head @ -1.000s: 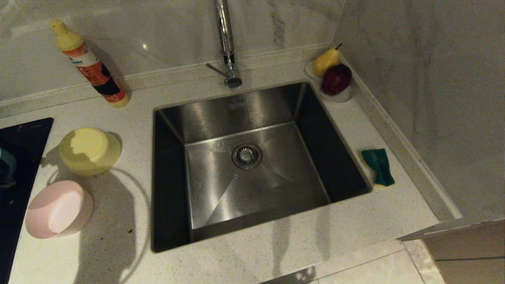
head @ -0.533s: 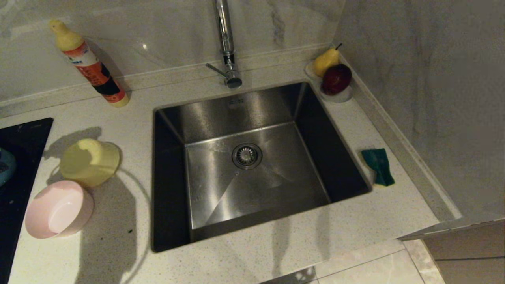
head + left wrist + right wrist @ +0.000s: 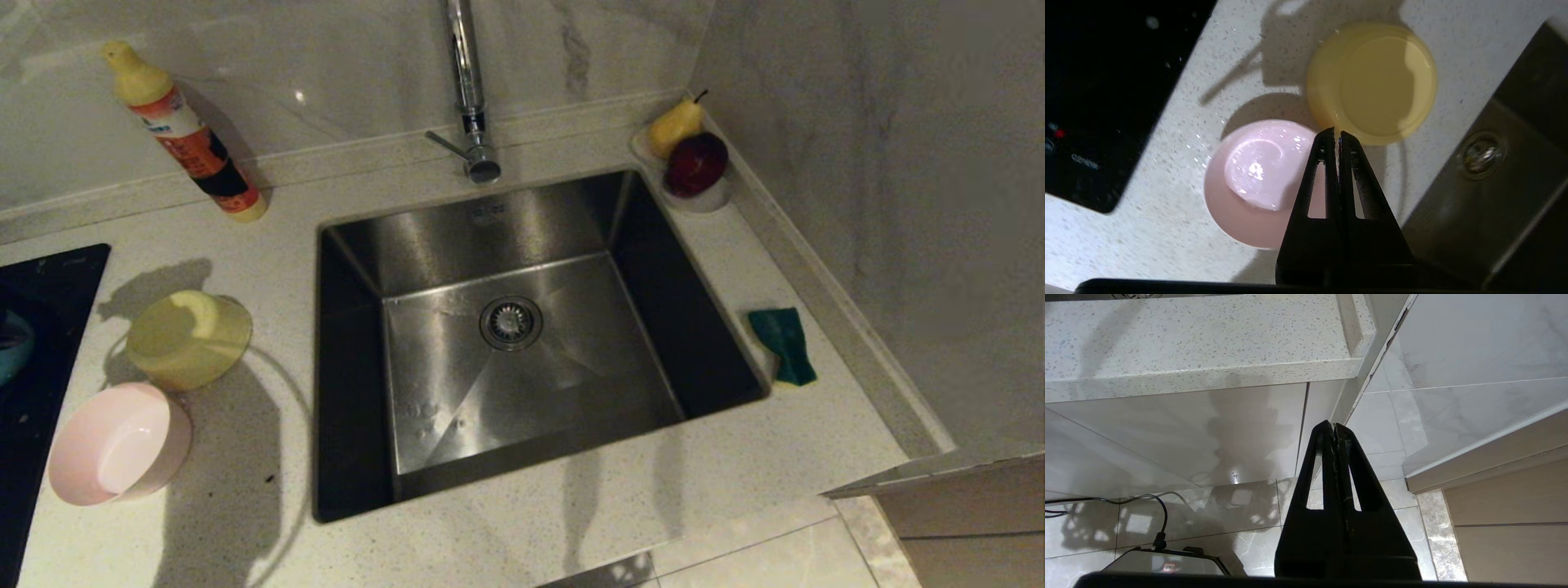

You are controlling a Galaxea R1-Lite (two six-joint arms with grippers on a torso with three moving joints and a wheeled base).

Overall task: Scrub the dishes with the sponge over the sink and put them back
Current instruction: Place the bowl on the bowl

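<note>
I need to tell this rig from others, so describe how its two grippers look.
The left gripper and right gripper look alike in the wrist views: matte black jaws, each a long tapering wedge with a narrow cut-out slot, rising from a broad black base. No cables, sleeves or markings show on either.

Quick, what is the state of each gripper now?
Left gripper: jaws shut, holding nothing, above the pink bowl.
Right gripper: jaws shut, holding nothing.

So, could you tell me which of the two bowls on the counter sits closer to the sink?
The yellow bowl. It stands nearer the sink and further back, while the pink bowl sits towards the counter's front, beside the black hob.
</note>
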